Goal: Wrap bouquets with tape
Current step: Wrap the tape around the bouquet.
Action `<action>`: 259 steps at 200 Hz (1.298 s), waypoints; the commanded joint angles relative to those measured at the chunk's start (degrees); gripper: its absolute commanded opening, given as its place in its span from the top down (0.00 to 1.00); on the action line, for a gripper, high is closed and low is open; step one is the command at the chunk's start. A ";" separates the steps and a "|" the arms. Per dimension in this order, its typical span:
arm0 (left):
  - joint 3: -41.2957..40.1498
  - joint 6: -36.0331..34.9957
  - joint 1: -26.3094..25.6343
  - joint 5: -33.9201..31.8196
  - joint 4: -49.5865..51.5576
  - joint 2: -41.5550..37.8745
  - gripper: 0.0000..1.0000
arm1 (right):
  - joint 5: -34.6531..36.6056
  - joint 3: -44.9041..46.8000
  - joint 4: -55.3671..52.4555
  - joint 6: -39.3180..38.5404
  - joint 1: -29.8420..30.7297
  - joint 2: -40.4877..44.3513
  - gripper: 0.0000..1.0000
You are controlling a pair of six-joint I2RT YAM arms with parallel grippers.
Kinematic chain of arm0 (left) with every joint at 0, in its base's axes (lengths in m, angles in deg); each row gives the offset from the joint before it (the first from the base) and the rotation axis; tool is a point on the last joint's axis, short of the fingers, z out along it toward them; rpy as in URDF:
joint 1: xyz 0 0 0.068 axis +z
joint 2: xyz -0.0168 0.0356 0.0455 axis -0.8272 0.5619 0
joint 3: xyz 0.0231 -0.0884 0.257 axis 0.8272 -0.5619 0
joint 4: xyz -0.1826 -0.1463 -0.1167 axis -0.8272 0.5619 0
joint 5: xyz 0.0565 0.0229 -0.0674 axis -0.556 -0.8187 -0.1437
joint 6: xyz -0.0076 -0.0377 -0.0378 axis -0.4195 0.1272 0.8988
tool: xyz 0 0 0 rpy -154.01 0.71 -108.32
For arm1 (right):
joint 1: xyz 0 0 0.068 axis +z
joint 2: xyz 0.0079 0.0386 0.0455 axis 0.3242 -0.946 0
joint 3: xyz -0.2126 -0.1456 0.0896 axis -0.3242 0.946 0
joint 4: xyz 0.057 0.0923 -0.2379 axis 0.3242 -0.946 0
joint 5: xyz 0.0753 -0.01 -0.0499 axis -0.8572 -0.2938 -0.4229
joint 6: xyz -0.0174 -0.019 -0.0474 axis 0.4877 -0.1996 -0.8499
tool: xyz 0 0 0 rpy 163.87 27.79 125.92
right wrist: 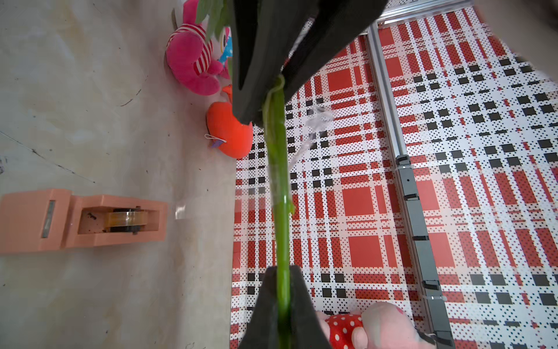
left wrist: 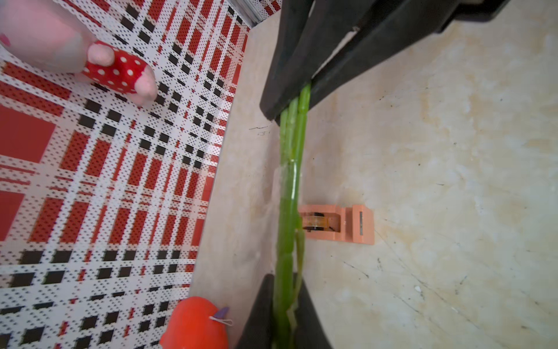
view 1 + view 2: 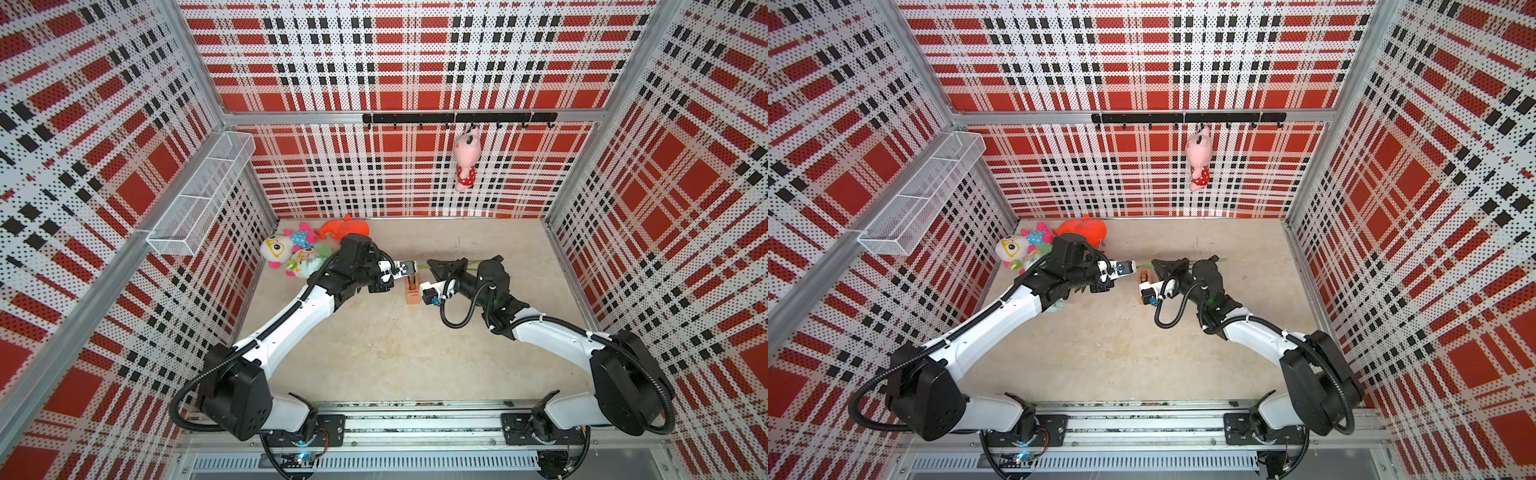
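As is shown in both top views, the bouquet stems [image 3: 423, 266] bridge the two arms at 12 o'clock of the tape dispenser [image 3: 412, 291].

Left wrist: the left gripper [image 2: 283, 284] and right gripper [image 2: 291, 101] are clamped on the stems, with a tape band [image 2: 288, 181] between them.

Right wrist: a loose flap [image 1: 314, 121] is noted. Wrapping is judged unfinished.

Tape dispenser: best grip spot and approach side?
Probably pinch the tape dispenser across its two long flat side walls, near mid-length, coming straight down from above. It lies flat on the table, narrow and box-shaped, so those parallel walls suit the jaws. Avoid the open top slot where the roll sits.
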 commanded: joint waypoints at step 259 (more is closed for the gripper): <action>-28.71 -15.62 -13.73 -28.33 -49.98 -10.71 1.00 | -31.05 -72.98 -107.79 31.73 -8.29 -34.65 0.33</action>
